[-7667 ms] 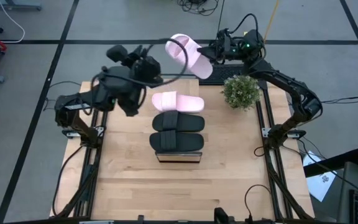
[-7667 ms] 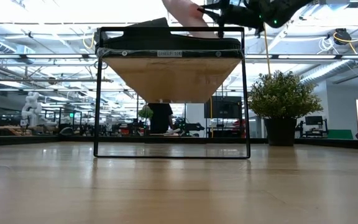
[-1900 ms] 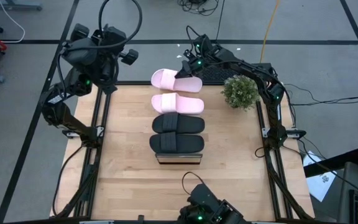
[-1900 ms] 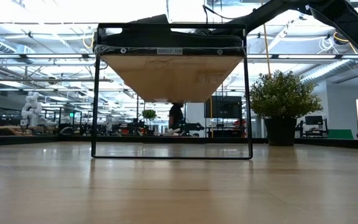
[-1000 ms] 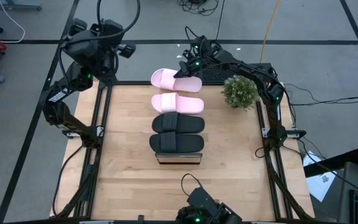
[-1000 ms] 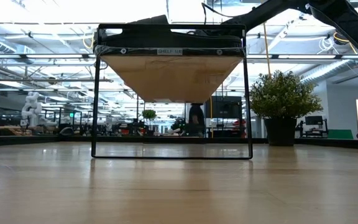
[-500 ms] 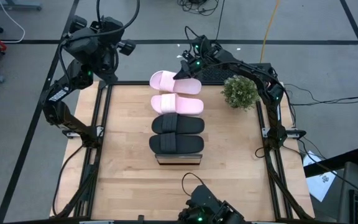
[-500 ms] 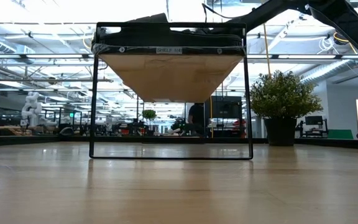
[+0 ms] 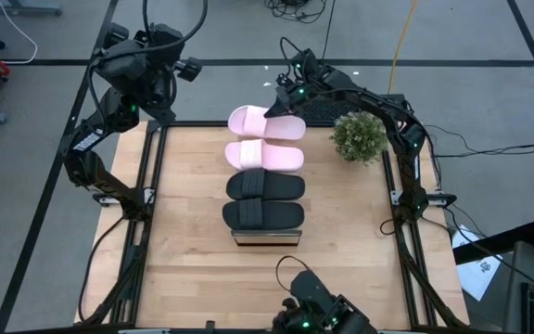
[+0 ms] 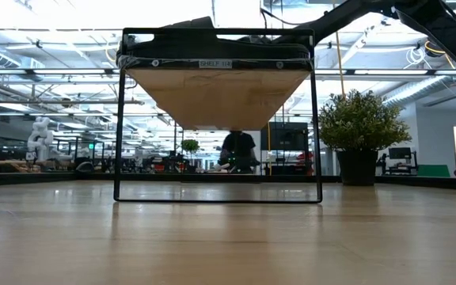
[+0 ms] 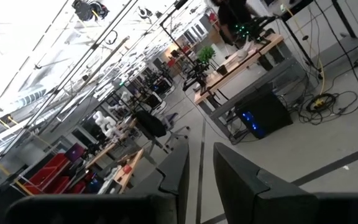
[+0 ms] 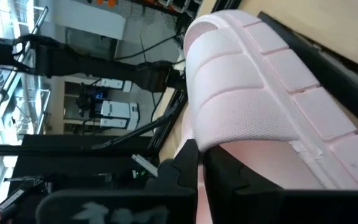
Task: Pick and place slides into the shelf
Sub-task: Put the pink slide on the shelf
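Four slides lie side by side, soles down, on the shelf (image 9: 267, 237): the far pink slide (image 9: 260, 122), a second pink slide (image 9: 264, 155) and two black slides (image 9: 264, 186) (image 9: 262, 215). In the low view the shelf (image 10: 216, 95) stands on thin dark legs, with a black slide (image 10: 212, 46) on top. My right gripper (image 9: 275, 108) (image 12: 201, 152) is at the far pink slide's far side, shut on it. My left gripper (image 11: 201, 158) is raised over the table's far left corner (image 9: 146, 74), pointing into the room with a narrow gap between its fingers. My right gripper pinches the far pink slide by the edge of its wide strap (image 12: 219, 138), near where the strap meets the sole. The fingers (image 12: 182, 165) come slanting down from the far right side. The slide lies flat on the shelf's far end.
A potted plant (image 9: 360, 136) (image 10: 360, 127) stands right of the shelf's far end, under my right arm. Bare tabletop (image 9: 193, 269) lies left, right and in front of the shelf. A person (image 10: 237, 150) stands in the room behind the table.
My right gripper, still shut on the far pink slide, has come down and drifted slightly toward the table's left, lowering the slide from the air onto the shelf's far end. The person behind the table has moved.
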